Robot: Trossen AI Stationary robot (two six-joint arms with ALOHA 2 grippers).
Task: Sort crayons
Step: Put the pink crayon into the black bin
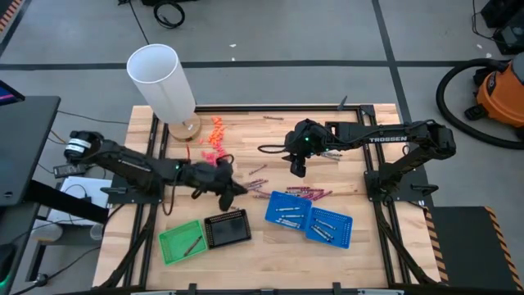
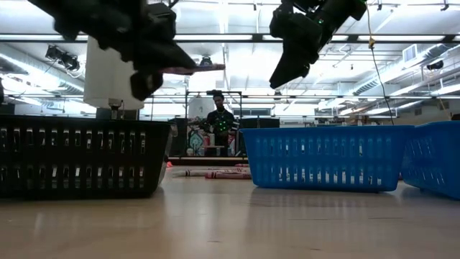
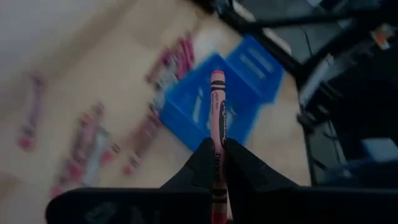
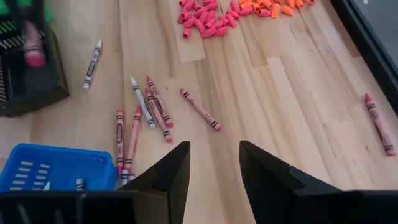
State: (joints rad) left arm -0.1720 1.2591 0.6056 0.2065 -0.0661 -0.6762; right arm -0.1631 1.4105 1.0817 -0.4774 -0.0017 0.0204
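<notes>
Left gripper (image 3: pixel 217 163) is pinching a pink-red crayon (image 3: pixel 217 112) above the table while the right gripper (image 4: pixel 214 163) is hanging open over the loose crayons

The left arm is reaching in from the left, its fingers clamped on the crayon just over the far edge of the black basket (image 1: pixel 228 229), with the green basket (image 1: pixel 182 242) beside it on the left. The right gripper is hovering near the table's middle, jaws parted and holding nothing. Under it, red and grey crayons (image 4: pixel 144 109) are lying scattered on the wood; a row of red ones (image 1: pixel 309 192) is lying just beyond the two blue baskets (image 1: pixel 308 217), which are holding grey crayons. A heap of orange-pink pieces (image 1: pixel 215 135) is sitting at the far side beside a white cylinder (image 1: pixel 161 79). A person (image 2: pixel 219 124) is standing in the room behind
</notes>
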